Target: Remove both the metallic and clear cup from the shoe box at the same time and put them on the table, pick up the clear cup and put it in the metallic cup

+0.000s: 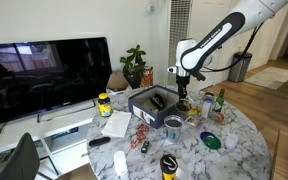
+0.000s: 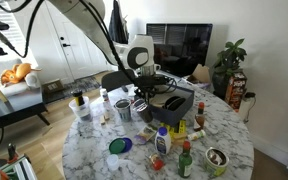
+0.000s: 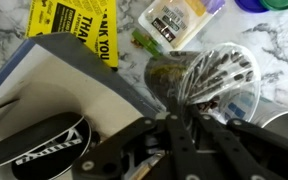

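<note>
We saw the clear cup out of the shoe box, in the middle right of the wrist view. The pincer sat at its near rim, likely to carry it to the metallic cup at lower right. It was nearly shut, most likely on the rim.

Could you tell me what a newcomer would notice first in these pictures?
Probably the white arm, its tool hanging by the dark shoe box on the cluttered marble table. In the wrist view the clear cup stands just off the box's corner. A big black television stands behind.
</note>
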Motion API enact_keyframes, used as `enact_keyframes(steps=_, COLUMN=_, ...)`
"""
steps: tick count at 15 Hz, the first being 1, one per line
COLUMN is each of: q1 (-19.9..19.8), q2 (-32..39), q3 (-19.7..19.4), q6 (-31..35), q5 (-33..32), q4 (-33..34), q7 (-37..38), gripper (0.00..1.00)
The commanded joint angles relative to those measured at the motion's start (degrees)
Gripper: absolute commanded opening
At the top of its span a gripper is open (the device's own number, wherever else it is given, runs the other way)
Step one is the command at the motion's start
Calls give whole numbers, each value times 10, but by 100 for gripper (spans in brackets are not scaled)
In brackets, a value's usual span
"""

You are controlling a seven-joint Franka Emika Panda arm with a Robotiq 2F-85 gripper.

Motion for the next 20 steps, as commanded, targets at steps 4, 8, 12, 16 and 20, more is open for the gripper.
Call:
enact_keyframes(steps=4, q1=-19, q2=-62, q3=23, q6=-81, q5=71, q4=-14, q7=-96, gripper=3)
enact_keyframes(steps=8, q1=-12, q2=-91, q3=30, q6=-141, q5=145, q4=-6, q7=-149, gripper=3)
enact_keyframes(steps=12, q1=8, q2=-120, q3=18, q6=-165, q5=148, q4=-4, q7=-145, gripper=3)
enact_keyframes(steps=16, q1=14, q2=-134, q3=14, q6=-173, q5=153, q4=-1, q7=-149, gripper=3)
enact_keyframes(steps=20, q1=21, q2=-132, q3=24, q6=-207, q5=210, q4=8, q7=-165, gripper=3)
